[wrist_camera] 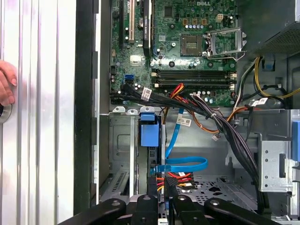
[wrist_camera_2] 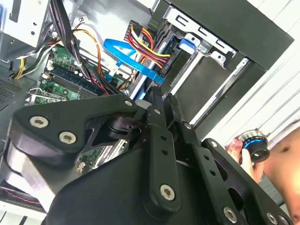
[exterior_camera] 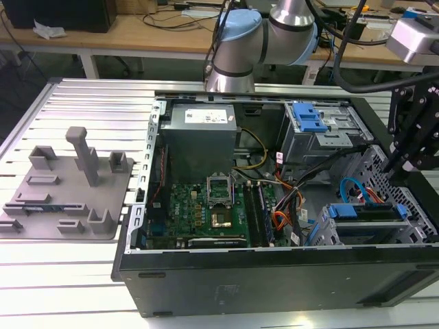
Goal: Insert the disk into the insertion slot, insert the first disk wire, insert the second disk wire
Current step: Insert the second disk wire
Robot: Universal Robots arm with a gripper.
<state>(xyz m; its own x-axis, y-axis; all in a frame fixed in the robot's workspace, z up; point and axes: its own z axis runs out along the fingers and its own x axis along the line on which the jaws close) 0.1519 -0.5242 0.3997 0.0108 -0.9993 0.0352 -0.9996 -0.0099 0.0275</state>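
While the disk (exterior_camera: 363, 212) sits in the insertion slot (exterior_camera: 411, 229), end effector (wrist_camera: 161, 190) nearly closed beside its connector end, grip unclear.

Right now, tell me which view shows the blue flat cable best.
The first wrist view: the blue flat cable shows its whole loop above the gripper. The second wrist view shows it partly hidden; the exterior view shows a small loop.

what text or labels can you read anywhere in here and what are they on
No text here can be read with confidence.
power supply label, exterior view: print too small to read.
white cable tags, first wrist view: print too small to read.
motherboard markings, first wrist view: too small to read.
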